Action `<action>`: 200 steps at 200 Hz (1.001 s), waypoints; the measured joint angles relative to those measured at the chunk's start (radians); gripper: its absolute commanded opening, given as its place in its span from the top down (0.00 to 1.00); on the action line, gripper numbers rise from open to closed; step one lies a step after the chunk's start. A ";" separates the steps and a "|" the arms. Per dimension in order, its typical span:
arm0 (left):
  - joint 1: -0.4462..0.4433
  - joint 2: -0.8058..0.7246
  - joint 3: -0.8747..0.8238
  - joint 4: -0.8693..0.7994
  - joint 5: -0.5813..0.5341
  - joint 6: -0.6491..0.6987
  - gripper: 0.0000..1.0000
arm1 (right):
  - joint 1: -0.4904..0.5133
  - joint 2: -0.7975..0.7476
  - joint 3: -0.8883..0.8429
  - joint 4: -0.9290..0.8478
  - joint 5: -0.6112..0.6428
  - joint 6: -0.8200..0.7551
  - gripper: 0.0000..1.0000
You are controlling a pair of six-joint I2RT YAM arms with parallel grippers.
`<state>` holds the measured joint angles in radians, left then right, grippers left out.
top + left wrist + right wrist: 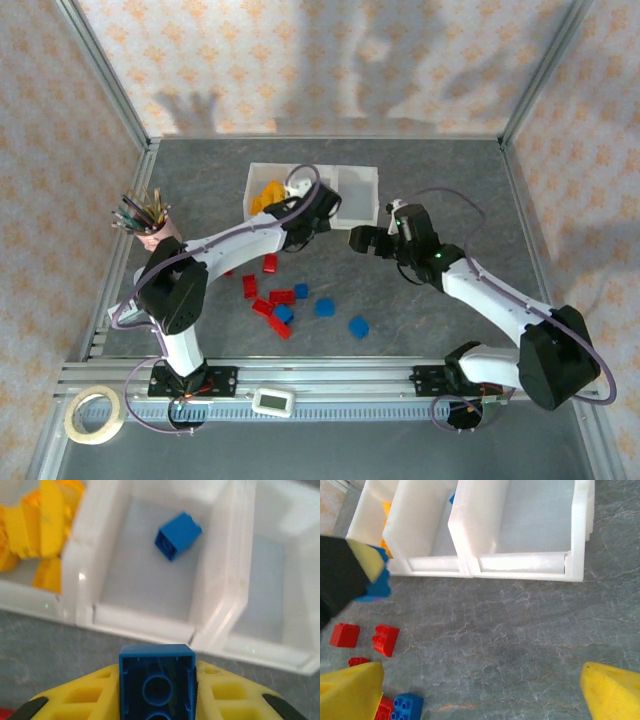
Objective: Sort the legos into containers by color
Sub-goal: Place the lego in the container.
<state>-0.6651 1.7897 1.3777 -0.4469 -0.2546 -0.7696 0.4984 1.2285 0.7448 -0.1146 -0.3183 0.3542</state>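
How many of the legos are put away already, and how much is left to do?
Done: the yellow bricks sit in the left bin, and one blue brick lies in the middle bin. In hand: the left tool grips a second blue brick just before that bin. Left: the red bricks and a few blue bricks on the table; the right bin has none yet.

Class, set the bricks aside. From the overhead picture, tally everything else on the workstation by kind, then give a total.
Robot arms: 2
Joined white bins: 3
Pink pencil cup: 1
Tape roll: 1
Small white screen device: 1
Total: 8
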 measured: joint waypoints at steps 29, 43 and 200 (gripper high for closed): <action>0.068 0.080 0.138 -0.018 -0.015 0.051 0.67 | -0.007 0.026 0.023 -0.005 0.020 0.019 0.00; 0.085 0.139 0.206 -0.021 -0.017 0.073 0.67 | -0.013 0.029 0.023 -0.005 0.024 0.024 0.00; 0.137 0.335 0.384 -0.109 0.037 0.188 0.51 | -0.041 0.053 0.023 -0.006 0.003 0.036 0.00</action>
<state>-0.5278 2.1242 1.7618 -0.5564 -0.2173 -0.5812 0.4572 1.2819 0.7681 -0.1204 -0.3157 0.3901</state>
